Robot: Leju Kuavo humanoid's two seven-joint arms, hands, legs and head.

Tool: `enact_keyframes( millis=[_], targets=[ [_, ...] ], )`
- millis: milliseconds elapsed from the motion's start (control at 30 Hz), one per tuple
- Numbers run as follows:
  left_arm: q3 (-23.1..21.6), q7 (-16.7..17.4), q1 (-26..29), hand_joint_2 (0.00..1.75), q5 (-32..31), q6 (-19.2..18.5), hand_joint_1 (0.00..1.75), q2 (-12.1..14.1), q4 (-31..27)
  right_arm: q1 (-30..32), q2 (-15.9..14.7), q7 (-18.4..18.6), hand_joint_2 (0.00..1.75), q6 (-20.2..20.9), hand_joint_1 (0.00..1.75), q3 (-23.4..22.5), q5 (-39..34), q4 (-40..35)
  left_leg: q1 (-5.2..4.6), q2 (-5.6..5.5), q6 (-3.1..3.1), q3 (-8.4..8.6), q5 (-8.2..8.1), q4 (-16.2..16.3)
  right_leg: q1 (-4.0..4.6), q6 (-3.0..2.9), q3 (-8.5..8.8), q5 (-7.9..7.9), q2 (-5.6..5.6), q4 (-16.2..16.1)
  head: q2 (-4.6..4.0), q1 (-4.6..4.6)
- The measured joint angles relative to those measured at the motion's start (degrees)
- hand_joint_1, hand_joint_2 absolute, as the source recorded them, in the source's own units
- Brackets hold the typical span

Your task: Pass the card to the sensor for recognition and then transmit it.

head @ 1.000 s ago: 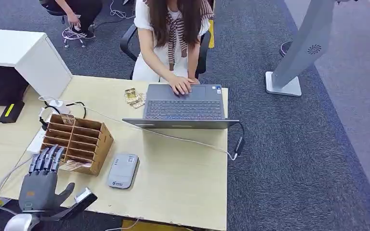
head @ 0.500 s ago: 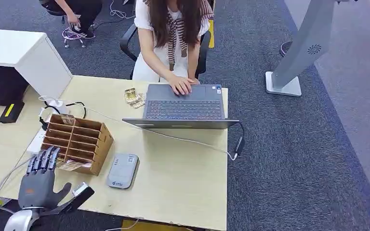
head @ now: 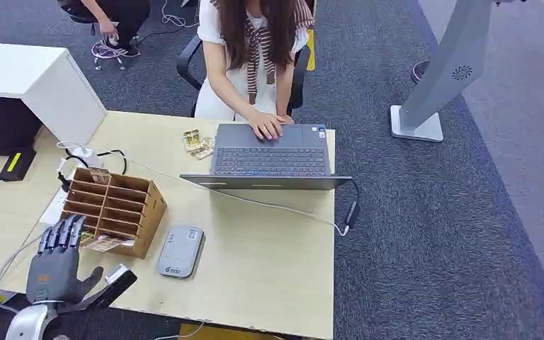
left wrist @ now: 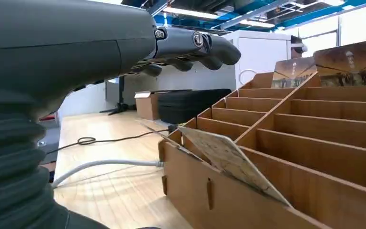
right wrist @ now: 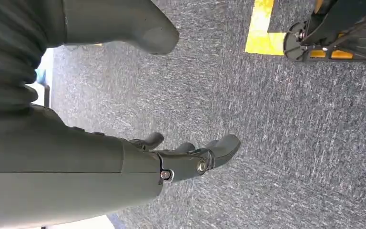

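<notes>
Left robot hand (head: 55, 263) spread flat, nothing in it, hovering at the near tabletop (head: 269, 262) edge just short of the cardboard organizer (head: 117, 205). Card (head: 105, 243) sits tilted in the organizer's nearest slot, upper edge sticking out above the front wall; clear in left wrist view (left wrist: 231, 160). Judging by look: thin, light, stiff-ish, slick faces, so it'll slip or flex under a loose hold. Best bet is a thumb-finger pinch on the exposed edge, lifting along the slot. Sensor (head: 180, 251) lies flat just beside the organizer. Right robot hand (right wrist: 190, 157) hangs over carpet, fingers loosely apart, empty
</notes>
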Motion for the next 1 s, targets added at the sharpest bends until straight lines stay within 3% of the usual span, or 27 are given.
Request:
enact_keyframes(
  millis=[1000],
  targets=[
    [-0.09, -0.22, -2.42, 1.75, -0.33, -0.83, 0.00, -0.04, 0.63, -0.06, -0.02, -0.35, 1.75, 0.35, 0.00, 0.09, 1.36, 0.00, 0.00, 0.00, 0.00, 0.01, 0.00, 0.00, 0.00, 0.00, -0.01, 0.00, 0.01, 0.00, 0.00, 0.00]
  ],
)
